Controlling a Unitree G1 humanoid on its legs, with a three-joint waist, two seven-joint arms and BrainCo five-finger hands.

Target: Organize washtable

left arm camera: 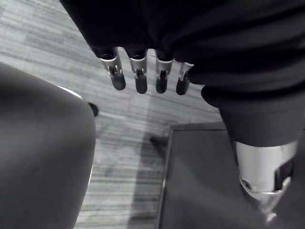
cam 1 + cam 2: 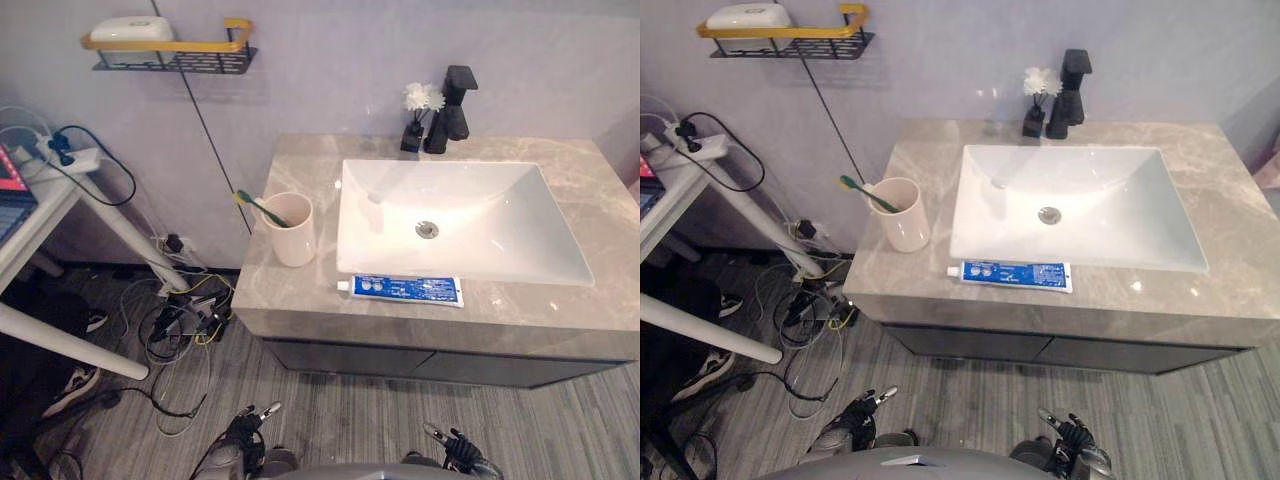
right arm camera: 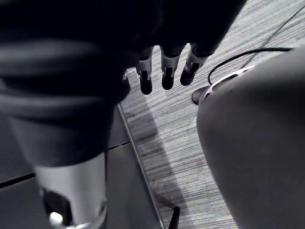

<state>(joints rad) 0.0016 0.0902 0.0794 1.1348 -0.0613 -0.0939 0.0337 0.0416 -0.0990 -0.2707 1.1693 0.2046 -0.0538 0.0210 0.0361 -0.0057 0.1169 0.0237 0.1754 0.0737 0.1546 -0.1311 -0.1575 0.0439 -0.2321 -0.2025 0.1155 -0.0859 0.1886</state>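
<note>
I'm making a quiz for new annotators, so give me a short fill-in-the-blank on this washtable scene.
1. The cream cup left of the white rectangular basin holds a green-handled ____.
2. The blue toothpaste tube lies flat between the basin and the grey stone counter's ____ edge.
3. The small black vase beside the black faucet holds ____ flowers.
4. The left hand and right hand, fingers straight, hold ____.
Missing words: toothbrush; front; white; nothing.
</note>
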